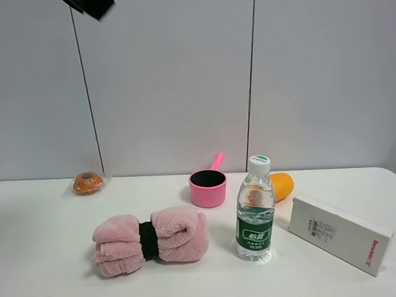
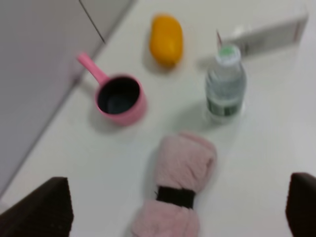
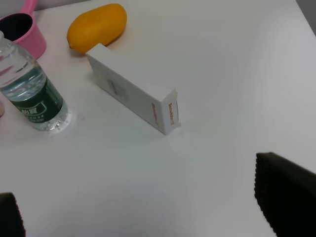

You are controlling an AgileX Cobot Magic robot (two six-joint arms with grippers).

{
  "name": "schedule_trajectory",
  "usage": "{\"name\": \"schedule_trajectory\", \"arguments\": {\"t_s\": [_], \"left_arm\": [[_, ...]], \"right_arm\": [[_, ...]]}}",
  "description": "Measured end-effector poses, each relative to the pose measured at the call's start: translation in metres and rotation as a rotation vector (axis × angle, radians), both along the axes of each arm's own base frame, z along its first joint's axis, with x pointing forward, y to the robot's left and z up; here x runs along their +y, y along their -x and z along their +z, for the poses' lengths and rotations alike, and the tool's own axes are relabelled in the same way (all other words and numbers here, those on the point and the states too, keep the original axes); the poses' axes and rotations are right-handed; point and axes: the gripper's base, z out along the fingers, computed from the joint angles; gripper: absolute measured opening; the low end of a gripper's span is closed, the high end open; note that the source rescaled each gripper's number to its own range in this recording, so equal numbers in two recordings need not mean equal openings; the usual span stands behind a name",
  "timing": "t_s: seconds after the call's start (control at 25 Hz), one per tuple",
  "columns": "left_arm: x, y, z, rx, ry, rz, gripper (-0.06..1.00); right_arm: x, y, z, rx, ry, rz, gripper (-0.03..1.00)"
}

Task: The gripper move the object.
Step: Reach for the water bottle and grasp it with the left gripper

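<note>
The clear water bottle (image 1: 254, 210) with a white cap and dark green label stands upright on the white table, right of centre. It also shows in the left wrist view (image 2: 225, 85) and the right wrist view (image 3: 29, 89). My left gripper (image 2: 173, 205) is open and empty, high above the pink towel, well short of the bottle. My right gripper (image 3: 148, 205) is open and empty, above bare table, with the bottle off to one side. A black piece of arm (image 1: 90, 3) shows at the top left of the exterior view.
A rolled pink towel (image 1: 149, 241) with a black band lies left of the bottle. A pink cup with a handle (image 1: 208, 186) and an orange-yellow fruit (image 1: 282, 185) sit behind it. A white box (image 1: 338, 233) lies to its right. A brown item (image 1: 88, 183) sits back left.
</note>
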Motion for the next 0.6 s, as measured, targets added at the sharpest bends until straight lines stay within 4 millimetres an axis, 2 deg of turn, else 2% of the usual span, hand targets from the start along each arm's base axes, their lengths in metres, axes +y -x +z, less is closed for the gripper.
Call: {"name": "schedule_trajectory", "arguments": {"t_s": [0.2,0.32,0.4,0.6], "left_arm": [[-0.061,-0.011,-0.053,0.128,-0.110,-0.130,0.75],[-0.085,-0.009,-0.076,0.177,-0.153,-0.186,0.75],[-0.092,-0.008,-0.083,0.191,-0.165,-0.203,0.75],[-0.094,-0.010,-0.084,0.160,-0.147,-0.193,0.75]], "right_arm": [[0.000,0.000,0.000,0.000,0.000,0.000,1.00],[0.000,0.000,0.000,0.000,0.000,0.000,1.00],[0.000,0.000,0.000,0.000,0.000,0.000,1.00],[0.000,0.000,0.000,0.000,0.000,0.000,1.00]]}}
